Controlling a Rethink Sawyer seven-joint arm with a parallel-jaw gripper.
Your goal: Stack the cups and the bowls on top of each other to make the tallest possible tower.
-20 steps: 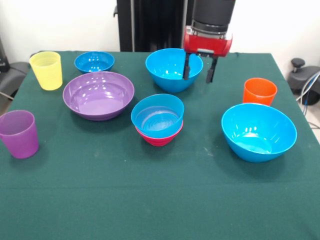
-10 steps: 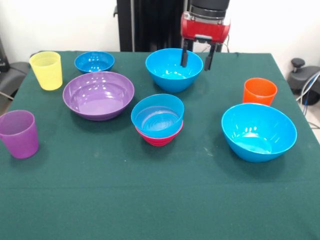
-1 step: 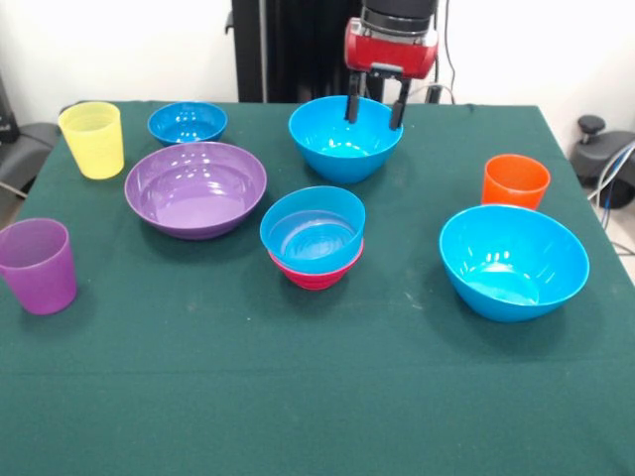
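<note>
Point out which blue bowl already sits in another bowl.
The blue bowl mid-table: it sits nested in the magenta bowl. The other three blue bowls stand directly on the cloth.

You have a blue bowl [image 3: 314, 227] nested upright in a magenta bowl [image 3: 316, 272] mid-table; other bowls and cups stand apart, unstacked.

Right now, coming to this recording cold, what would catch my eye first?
The red claw hangs open over the far rim of the blue bowl at the back of the green table. In the middle, a blue bowl sits nested in a magenta bowl, the only stack so far. A wide purple bowl lies to its left in the picture.
</note>
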